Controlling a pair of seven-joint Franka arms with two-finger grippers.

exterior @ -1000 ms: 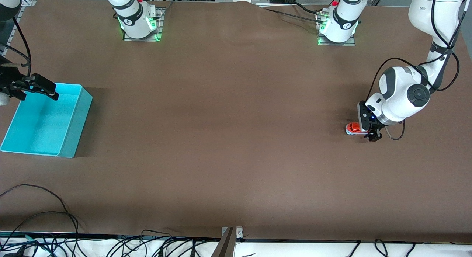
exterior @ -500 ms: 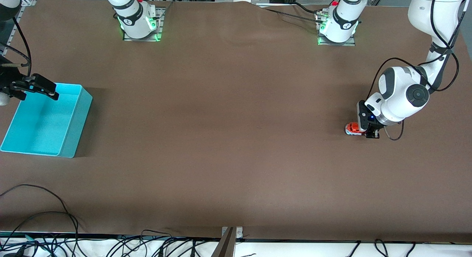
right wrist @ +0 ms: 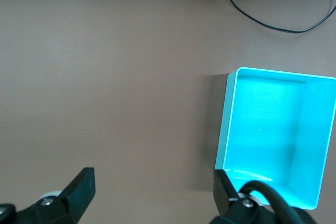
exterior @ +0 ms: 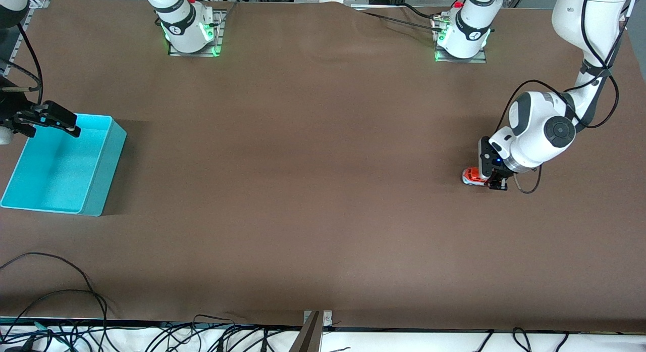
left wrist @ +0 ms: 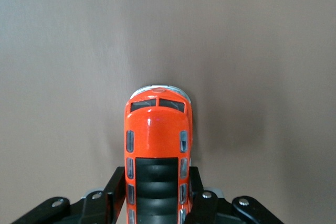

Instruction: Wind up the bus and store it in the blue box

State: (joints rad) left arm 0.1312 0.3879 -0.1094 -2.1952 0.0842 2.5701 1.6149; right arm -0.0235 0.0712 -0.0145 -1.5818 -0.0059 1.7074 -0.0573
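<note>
The left gripper (exterior: 493, 183) is clamped on the rear of the bus (exterior: 472, 176), which sits on the table (exterior: 313, 190) well apart from the blue box (exterior: 103, 175). The right gripper (exterior: 53, 120), fingers apart, waits over that box's edge. No writing is legible.

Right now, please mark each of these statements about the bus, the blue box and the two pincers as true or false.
1. The left pincer is shut on the bus. True.
2. The bus lies inside the blue box. False: it is on the table at the left arm's end, and the box sits at the right arm's end.
3. The right pincer is open. True.
4. The right pincer holds the bus. False: it holds nothing and hovers over the box's edge.
5. The blue box holds several toys. False: nothing shows inside it.
</note>
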